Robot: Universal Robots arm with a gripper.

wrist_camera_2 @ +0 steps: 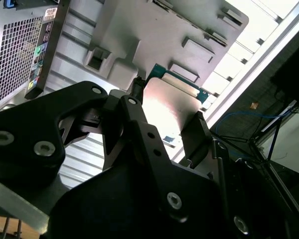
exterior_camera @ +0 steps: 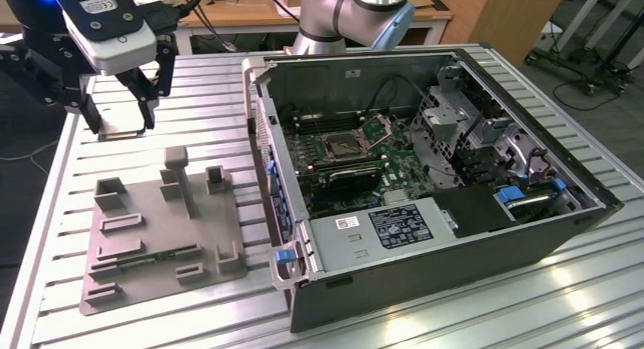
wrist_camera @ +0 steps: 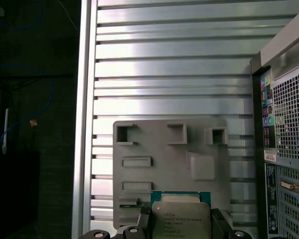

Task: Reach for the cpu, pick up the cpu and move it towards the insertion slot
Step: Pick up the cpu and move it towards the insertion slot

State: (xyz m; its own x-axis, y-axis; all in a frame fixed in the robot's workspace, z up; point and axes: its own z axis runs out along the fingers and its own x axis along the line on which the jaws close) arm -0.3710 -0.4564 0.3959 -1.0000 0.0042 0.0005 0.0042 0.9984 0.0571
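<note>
Slatted metal table (exterior_camera: 201,85), gripper (exterior_camera: 123,121) aloft, fingers (wrist_camera_2: 194,133) clamped on cpu (wrist_camera: 182,219) edges

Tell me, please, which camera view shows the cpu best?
The first wrist view: the cpu faces the camera, silvery top and green rim plain, held in the gripper. The second wrist view shows it slanted, washed by glare and partly behind the gripper. The exterior view shows it as a small pale plate in the gripper.

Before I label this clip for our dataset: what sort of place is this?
Probably a robotics lab bench set up for PC assembly: an open desktop computer case sits on a slatted aluminium table beside a grey fixture tray, and the jaws of a robot arm grip a cpu.
</note>
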